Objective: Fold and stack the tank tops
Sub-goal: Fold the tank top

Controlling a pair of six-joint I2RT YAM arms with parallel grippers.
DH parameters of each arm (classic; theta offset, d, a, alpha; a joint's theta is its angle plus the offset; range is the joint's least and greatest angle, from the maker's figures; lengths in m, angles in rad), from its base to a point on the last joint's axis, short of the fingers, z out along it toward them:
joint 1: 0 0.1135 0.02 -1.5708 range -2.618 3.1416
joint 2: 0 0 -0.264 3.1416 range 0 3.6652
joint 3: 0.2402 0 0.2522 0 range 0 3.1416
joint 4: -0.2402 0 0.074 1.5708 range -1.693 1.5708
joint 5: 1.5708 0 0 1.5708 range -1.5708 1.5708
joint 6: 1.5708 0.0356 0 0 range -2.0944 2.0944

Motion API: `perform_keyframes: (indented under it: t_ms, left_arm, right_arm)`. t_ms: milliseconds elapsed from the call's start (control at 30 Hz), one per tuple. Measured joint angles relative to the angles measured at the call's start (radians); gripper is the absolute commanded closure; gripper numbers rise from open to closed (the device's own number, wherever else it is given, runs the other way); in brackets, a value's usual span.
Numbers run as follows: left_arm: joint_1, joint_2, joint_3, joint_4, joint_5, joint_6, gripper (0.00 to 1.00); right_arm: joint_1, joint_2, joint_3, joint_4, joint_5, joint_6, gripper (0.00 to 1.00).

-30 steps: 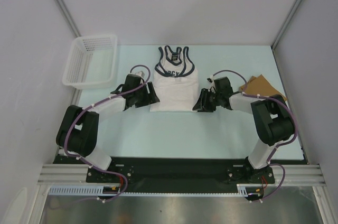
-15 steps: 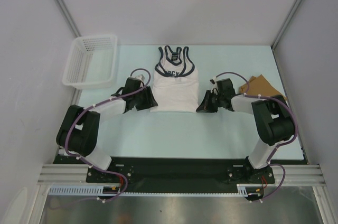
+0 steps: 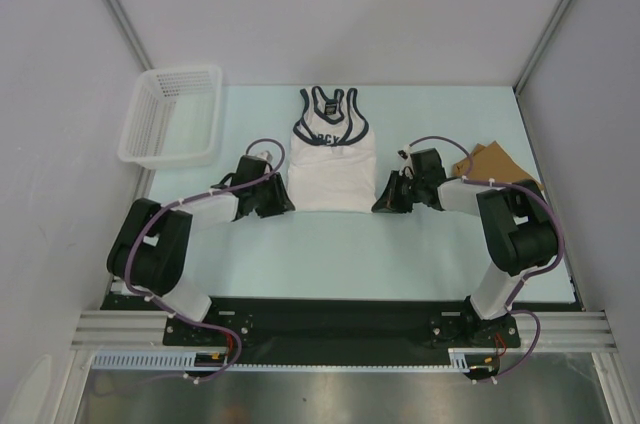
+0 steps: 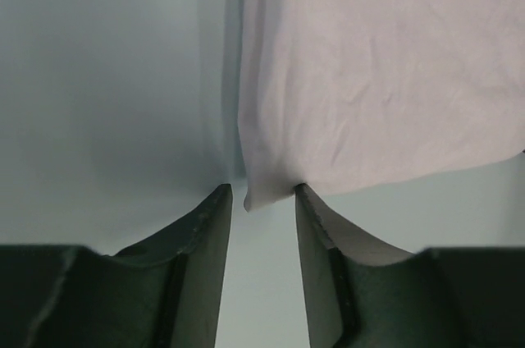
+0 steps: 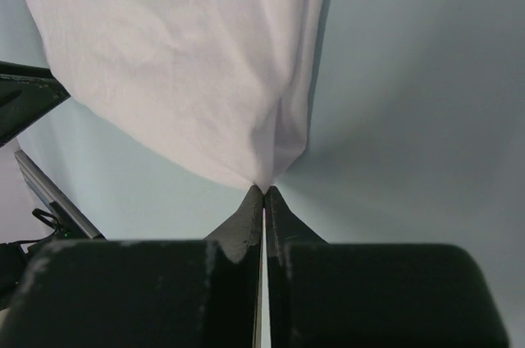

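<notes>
The white tank top (image 3: pixel 325 166) with navy trim lies flat at the table's middle, neck toward the back, its lower part folded. My left gripper (image 3: pixel 283 200) sits at its near left corner, open, the corner of the white cloth (image 4: pixel 271 188) just between the fingertips. My right gripper (image 3: pixel 382 202) is at the near right corner, shut on the white cloth corner (image 5: pixel 262 169). The tan-brown tank top (image 3: pixel 497 166) lies at the right, behind my right arm.
A white lattice basket (image 3: pixel 172 116) stands at the back left. Grey walls close in the table on the sides and back.
My left gripper has slid toward the near edge along the white top's left side to its near corner. My right gripper moved slightly right, then held.
</notes>
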Motion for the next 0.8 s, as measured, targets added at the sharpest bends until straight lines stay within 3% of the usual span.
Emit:
perform_keyframes:
  t_ms: [133,167,200,500,800]
  left_arm:
    - [0.0,0.027,0.001,0.031,0.016,-0.011,0.82]
    - [0.0,0.034,0.002,0.039,0.023,-0.016,0.97]
    - [0.0,0.042,0.005,0.042,0.024,-0.013,1.0]
    - [-0.025,-0.03,-0.011,-0.012,0.011,-0.019,1.0]
    - [-0.143,-0.15,-0.123,-0.033,-0.004,-0.055,1.0]
  right_arm:
    - [0.0,0.0,0.0,0.0,0.0,0.0,1.0]
    - [0.0,0.0,0.0,0.0,0.0,0.0,1.0]
    - [0.0,0.0,0.0,0.0,0.0,0.0,1.0]
    - [0.008,-0.097,-0.011,-0.081,0.021,-0.005,1.0]
    - [0.051,-0.289,-0.115,-0.17,0.073,-0.003,1.0]
